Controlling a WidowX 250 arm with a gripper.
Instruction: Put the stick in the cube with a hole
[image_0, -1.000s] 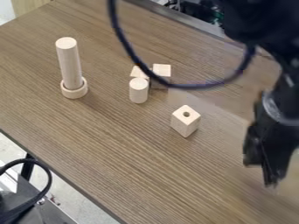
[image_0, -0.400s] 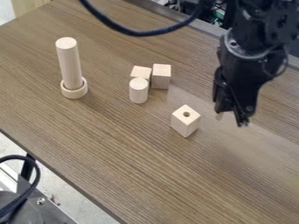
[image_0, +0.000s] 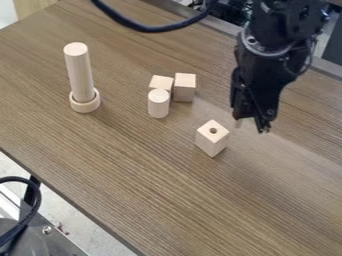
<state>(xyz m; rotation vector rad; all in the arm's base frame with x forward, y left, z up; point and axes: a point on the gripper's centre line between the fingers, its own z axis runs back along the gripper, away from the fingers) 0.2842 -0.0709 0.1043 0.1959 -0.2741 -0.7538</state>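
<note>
"State of the end effector?"

"My gripper (image_0: 252, 125) hangs above the table (image_0: 133, 175), its 2 fingers closed, a small pale rod held between them. This small rod is the stick."

"Position of the cube?"

"The cube with a hole (image_0: 208, 141) sits on the table, 1 round hole in its top face, near my gripper and to its lower left in the view."

"Other items?"

"1 tall rod (image_0: 81, 75) upright in a ring (image_0: 85, 106) at the view's left. 1 short cylinder (image_0: 158, 106) upright, between rod and cube, with 2 blocks (image_0: 184, 88) just behind it."
</note>
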